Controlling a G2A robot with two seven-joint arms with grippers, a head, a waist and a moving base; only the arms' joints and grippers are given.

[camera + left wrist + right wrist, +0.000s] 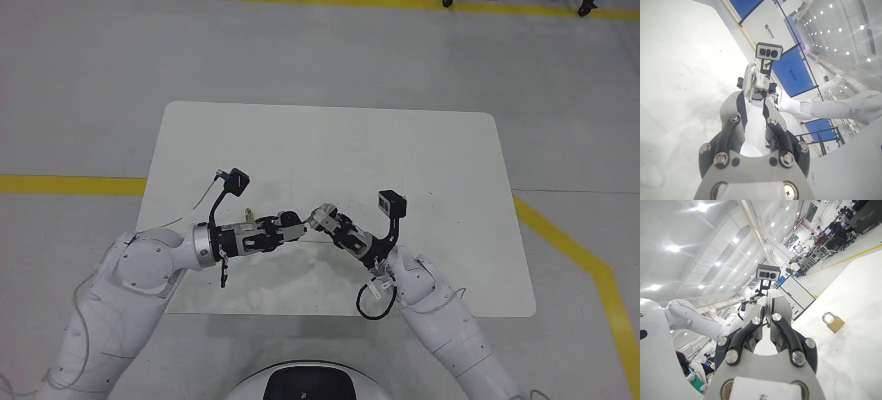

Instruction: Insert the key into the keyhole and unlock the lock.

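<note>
Both arms meet over the middle of the white bench (420, 160), their tips almost nose to nose. The left end effector (753, 102) is held low above the surface with its two dark-padded fingers (741, 106) apart, a plain gap showing between them. Pointing straight at that gap from just beyond the fingertips is the right end effector (769, 303). Its fingers are drawn together, the tips meeting. From where I stand I cannot tell whether anything is pinched between them, because the spot is too small and crowded to read.

The lock (833, 322) is a brass padlock with a silver shackle that looks closed. It lies flat on the bench, in neither end effector. From above it sits just beside the left arm's wrist, on the side away from the robot, near the meeting point of the two arms but clear of both sets of fingers.

A few dark specks and faint smudges mark the bench surface around the arms. A yellow line runs along the grey floor beside the bench.
</note>
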